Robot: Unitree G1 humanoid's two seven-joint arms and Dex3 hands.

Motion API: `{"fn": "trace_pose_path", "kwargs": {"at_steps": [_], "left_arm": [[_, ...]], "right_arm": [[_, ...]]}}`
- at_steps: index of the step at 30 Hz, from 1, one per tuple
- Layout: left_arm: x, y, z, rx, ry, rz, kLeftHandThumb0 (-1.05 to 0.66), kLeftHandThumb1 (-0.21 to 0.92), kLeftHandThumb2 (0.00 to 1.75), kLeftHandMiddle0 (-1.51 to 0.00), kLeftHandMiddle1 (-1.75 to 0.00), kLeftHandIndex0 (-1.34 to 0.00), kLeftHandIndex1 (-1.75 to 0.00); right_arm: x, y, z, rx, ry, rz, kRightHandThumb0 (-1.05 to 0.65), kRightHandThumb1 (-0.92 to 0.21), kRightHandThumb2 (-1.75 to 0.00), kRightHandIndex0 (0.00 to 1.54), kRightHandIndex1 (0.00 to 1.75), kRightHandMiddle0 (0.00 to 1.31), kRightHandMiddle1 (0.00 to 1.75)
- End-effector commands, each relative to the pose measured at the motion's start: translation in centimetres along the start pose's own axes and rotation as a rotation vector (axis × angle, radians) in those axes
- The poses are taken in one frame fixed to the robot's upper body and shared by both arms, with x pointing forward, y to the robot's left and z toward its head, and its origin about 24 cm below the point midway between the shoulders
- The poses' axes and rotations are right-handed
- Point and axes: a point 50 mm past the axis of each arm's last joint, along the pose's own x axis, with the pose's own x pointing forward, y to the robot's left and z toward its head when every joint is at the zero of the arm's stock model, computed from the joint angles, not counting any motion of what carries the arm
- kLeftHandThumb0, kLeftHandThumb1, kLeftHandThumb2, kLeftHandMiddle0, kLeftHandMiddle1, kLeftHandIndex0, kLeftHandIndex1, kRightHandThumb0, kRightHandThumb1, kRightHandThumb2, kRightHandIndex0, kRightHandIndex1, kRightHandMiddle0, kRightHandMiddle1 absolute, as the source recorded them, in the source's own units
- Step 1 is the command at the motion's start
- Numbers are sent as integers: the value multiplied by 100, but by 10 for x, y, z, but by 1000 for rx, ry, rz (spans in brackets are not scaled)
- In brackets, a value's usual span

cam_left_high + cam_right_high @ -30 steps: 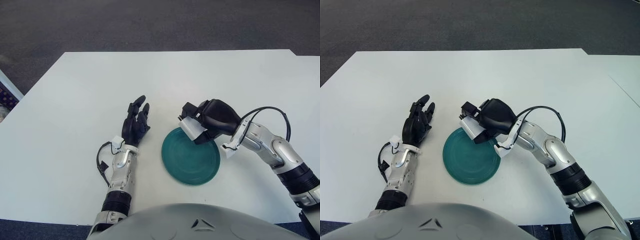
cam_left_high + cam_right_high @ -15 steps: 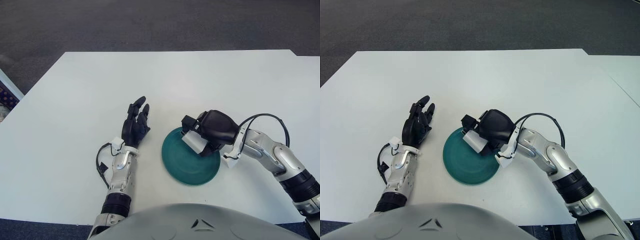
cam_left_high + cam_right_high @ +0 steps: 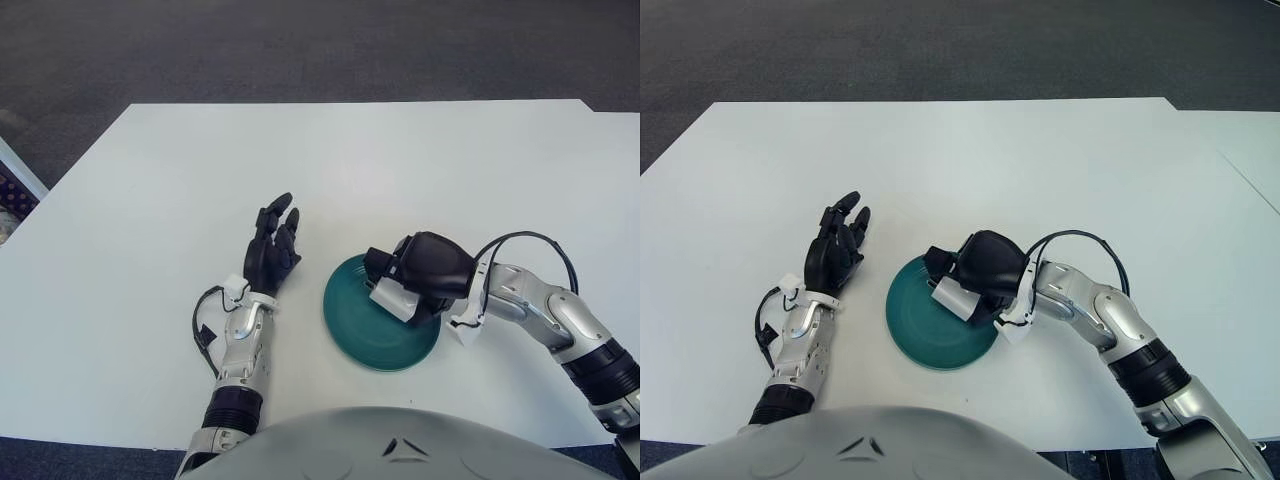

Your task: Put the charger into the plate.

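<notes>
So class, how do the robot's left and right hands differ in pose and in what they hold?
The left robot hand is held above the table with fingers extended, holding nothing; the right robot hand is curled around the white charger. The left sits beside the green plate; the right is over it. Both are black.

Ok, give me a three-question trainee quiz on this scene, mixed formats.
1. True or false: the right hand grips the white charger over the green plate.
2. Where is the left hand? A) on the plate B) above the table, left of the plate C) out of view
3. Fill in: the left hand's fingers are ____.

Key: 1 true; 2 B; 3 open
</notes>
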Motion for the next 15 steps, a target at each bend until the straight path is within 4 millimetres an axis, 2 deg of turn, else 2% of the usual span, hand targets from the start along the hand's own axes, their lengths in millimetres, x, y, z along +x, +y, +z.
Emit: {"fn": "trace_pose_path", "kwargs": {"at_steps": [1, 5, 9, 11, 13, 15], "left_arm": [[-19, -2, -28, -70, 134, 52, -82, 92, 87, -30, 0, -1, -80], [-19, -1, -29, -67, 139, 63, -82, 92, 87, -31, 0, 0, -81], [-19, 1, -29, -70, 140, 71, -81, 92, 87, -30, 0, 0, -79], [-18, 2, -29, -71, 139, 71, -81, 92, 87, -29, 0, 0, -77], [-18, 3, -30, -74, 148, 81, -80, 92, 88, -29, 0, 0, -75], [-18, 4, -31, -84, 158, 95, -80, 92, 88, -26, 0, 0, -71]], "right_arm": [[-1, -2, 1, -5, 7, -23, -42, -52, -106, 95, 175, 46, 175], [-1, -2, 1, -6, 21, -28, -41, -60, -96, 84, 175, 40, 175], [1, -3, 3, -14, 37, -33, -37, -82, -66, 63, 175, 27, 175], [2, -3, 4, -17, 43, -36, -56, -87, -69, 52, 175, 21, 169], [1, -9, 6, -6, 56, -66, -66, -89, -72, 41, 173, 16, 164], [-1, -12, 9, 14, 71, -100, -76, -91, -76, 22, 150, 7, 145]]}}
